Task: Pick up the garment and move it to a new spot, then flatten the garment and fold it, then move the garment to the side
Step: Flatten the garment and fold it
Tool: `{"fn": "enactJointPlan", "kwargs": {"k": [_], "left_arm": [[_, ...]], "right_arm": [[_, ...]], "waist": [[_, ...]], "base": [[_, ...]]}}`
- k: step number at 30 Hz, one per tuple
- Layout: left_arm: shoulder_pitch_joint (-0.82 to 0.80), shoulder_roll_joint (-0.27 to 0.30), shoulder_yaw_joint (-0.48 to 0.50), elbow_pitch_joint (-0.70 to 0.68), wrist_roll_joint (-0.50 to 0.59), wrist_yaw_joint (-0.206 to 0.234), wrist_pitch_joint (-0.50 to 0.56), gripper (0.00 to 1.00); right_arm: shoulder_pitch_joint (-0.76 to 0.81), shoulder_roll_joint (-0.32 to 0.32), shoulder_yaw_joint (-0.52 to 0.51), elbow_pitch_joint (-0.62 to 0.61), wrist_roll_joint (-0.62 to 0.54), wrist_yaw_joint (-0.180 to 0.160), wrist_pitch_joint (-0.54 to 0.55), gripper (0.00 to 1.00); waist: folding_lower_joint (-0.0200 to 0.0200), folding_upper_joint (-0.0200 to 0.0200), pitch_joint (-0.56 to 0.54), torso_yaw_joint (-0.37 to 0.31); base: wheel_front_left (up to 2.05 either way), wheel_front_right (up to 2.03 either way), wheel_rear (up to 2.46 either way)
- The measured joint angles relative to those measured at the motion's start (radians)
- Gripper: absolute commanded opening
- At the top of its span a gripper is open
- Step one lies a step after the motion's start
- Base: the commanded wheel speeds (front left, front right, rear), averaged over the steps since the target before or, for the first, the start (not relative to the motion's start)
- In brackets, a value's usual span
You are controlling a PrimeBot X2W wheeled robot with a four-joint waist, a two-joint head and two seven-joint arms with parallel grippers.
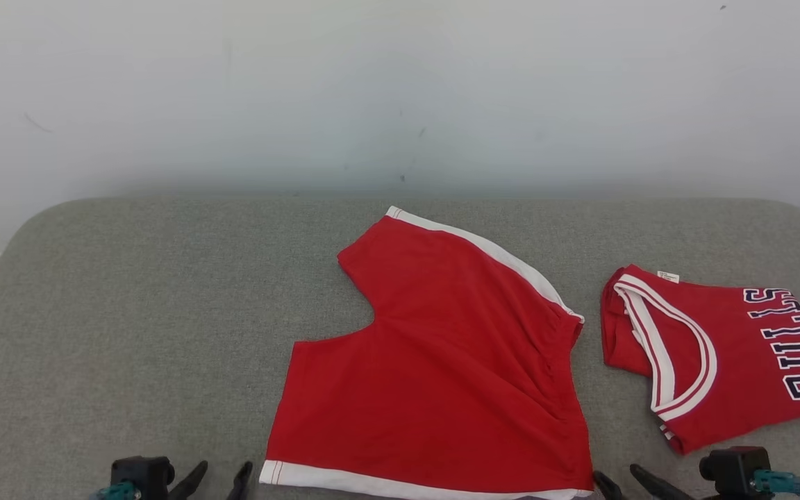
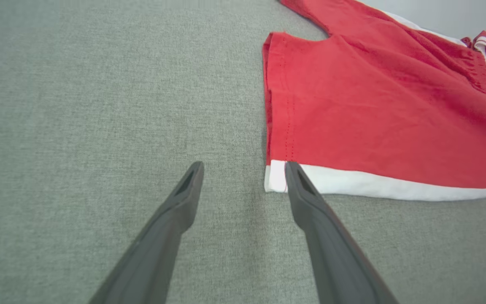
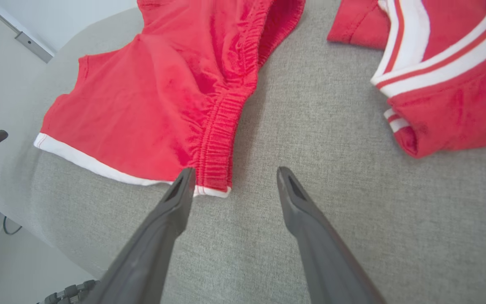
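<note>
Shorts (image 1: 442,361), red with white bands, are laid flat on the grey cloth-covered desk (image 1: 129,312), at its near side and a little right of the middle. The left pincer (image 1: 225,473) is held open and empty just left of the shorts' near left corner. In the left wrist view one fingertip (image 2: 300,185) is seen against the white band at that corner; whether it touches cannot be told. The right pincer (image 1: 619,478) is likewise spread wide, gripping nothing, at the near right corner, where the gathered elastic waistband (image 3: 222,139) ends. The two legs are pointed left, the waistband right. Further right, apart from the shorts, a folded red jersey (image 1: 719,361) with dark lettering is laid. A pale wall (image 1: 400,90) is seen beyond the desk's far edge.
</note>
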Motion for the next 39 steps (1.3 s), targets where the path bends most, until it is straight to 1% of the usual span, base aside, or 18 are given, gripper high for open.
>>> {"fn": "enactJointPlan", "kwargs": {"k": [4,6,10,14,15,17,24,27,28,30,33,39], "left_arm": [[0.014,-0.002,0.055,0.001,0.001,0.001,-0.026,1.0],[0.018,-0.004,0.085,0.006,0.003,0.001,-0.034,1.0],[0.019,-0.012,0.172,0.02,0.006,0.001,-0.053,1.0],[0.035,-0.026,0.261,0.038,0.021,0.001,-0.062,1.0],[0.04,-0.034,0.284,0.04,0.026,0.001,-0.062,1.0],[0.051,-0.043,0.323,0.04,0.034,0.001,-0.063,1.0],[0.111,-0.071,0.495,0.002,0.15,0.001,-0.062,1.0],[0.14,-0.084,0.545,-0.038,0.227,0.001,-0.062,1.0],[0.162,-0.089,0.573,-0.073,0.284,0.001,-0.063,1.0],[0.18,-0.088,0.574,-0.121,0.34,0.001,-0.063,1.0],[0.206,-0.089,0.575,-0.185,0.401,0.001,-0.063,1.0],[0.262,-0.091,0.61,-0.28,0.487,0.001,-0.064,1.0]], "right_arm": [[0.001,0.0,-0.034,-0.032,0.012,-0.001,-0.035,1.0],[-0.002,0.001,-0.054,-0.048,0.012,-0.012,-0.059,1.0],[-0.013,0.005,-0.09,-0.073,0.004,-0.039,-0.116,1.0],[-0.03,0.007,-0.13,-0.097,-0.024,-0.079,-0.185,1.0],[-0.031,0.007,-0.134,-0.101,-0.031,-0.084,-0.198,1.0],[-0.032,0.007,-0.134,-0.117,-0.068,-0.099,-0.21,1.0],[-0.022,0.006,-0.166,-0.171,-0.124,-0.148,-0.226,1.0],[-0.018,0.003,-0.167,-0.19,-0.152,-0.156,-0.228,1.0],[-0.013,0.002,-0.17,-0.209,-0.166,-0.16,-0.233,1.0],[-0.003,0.002,-0.174,-0.223,-0.178,-0.167,-0.233,1.0],[0.005,-0.003,-0.174,-0.238,-0.197,-0.168,-0.233,1.0],[0.029,-0.012,-0.183,-0.27,-0.21,-0.177,-0.234,1.0]], "waist": [[0.0,0.0,-0.001,0.0],[0.0,0.0,-0.003,-0.001],[0.0,0.0,-0.006,-0.006],[0.0,0.0,-0.01,-0.015],[0.0,0.0,-0.011,-0.017],[0.0,0.0,-0.013,-0.021],[0.0,0.0,-0.021,-0.028],[0.0,0.0,-0.023,-0.029],[0.0,0.0,-0.024,-0.03],[0.0,0.0,-0.025,-0.031],[0.0,0.0,-0.024,-0.032],[0.0,0.0,-0.02,-0.031]], "base": [[0.0,0.0,0.0],[0.0,0.0,0.0],[0.0,0.0,0.0],[0.0,0.0,0.0],[0.0,0.0,0.0],[0.0,0.0,0.0],[0.0,0.0,0.0],[0.0,0.0,0.0],[0.0,0.0,0.0],[0.0,0.0,0.0],[0.0,0.0,0.0],[0.0,0.0,0.0]]}}
